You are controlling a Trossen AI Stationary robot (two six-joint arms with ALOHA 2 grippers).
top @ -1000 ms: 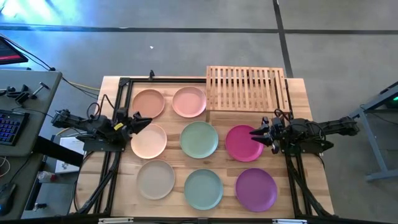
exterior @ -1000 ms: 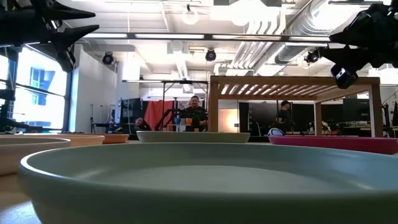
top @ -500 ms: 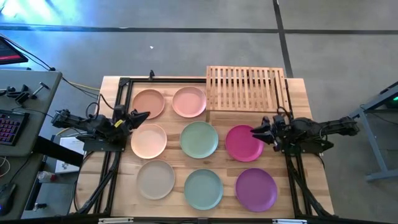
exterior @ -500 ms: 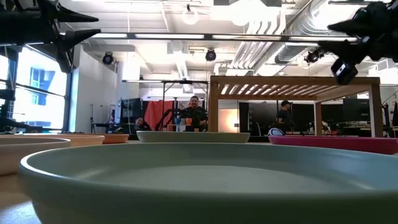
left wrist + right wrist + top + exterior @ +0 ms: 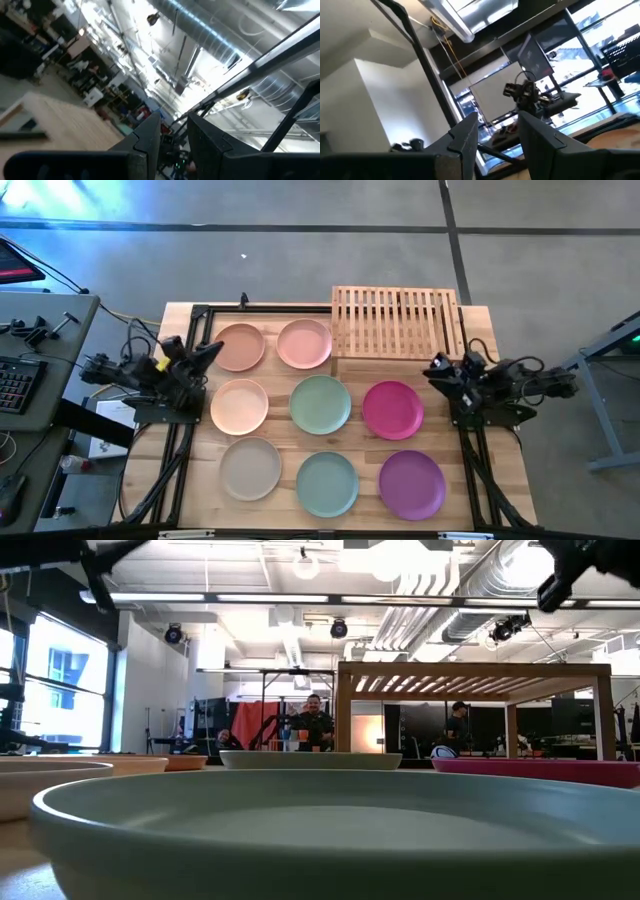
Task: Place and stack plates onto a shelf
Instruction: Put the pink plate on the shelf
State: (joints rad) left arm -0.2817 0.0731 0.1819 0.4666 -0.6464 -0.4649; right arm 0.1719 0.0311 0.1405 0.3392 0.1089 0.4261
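Plank tabletop [image 5: 480, 480] is carrying eight loose plates; shelf [image 5: 397, 323] is sitting bare at the far edge. Right pincer [image 5: 437, 368], fingers apart and empty, is hovering just beside the magenta plate [image 5: 392, 409], nearer the shelf than the left pincer [image 5: 207, 353], also apart, by the terracotta plate [image 5: 239, 346].

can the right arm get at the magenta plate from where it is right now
Probably yes. The magenta plate lies flat in the open with nothing on it, apart from its neighbours. The right gripper is raised just beside it at the table's right edge, fingers apart and empty, so it would need to tilt and come down.
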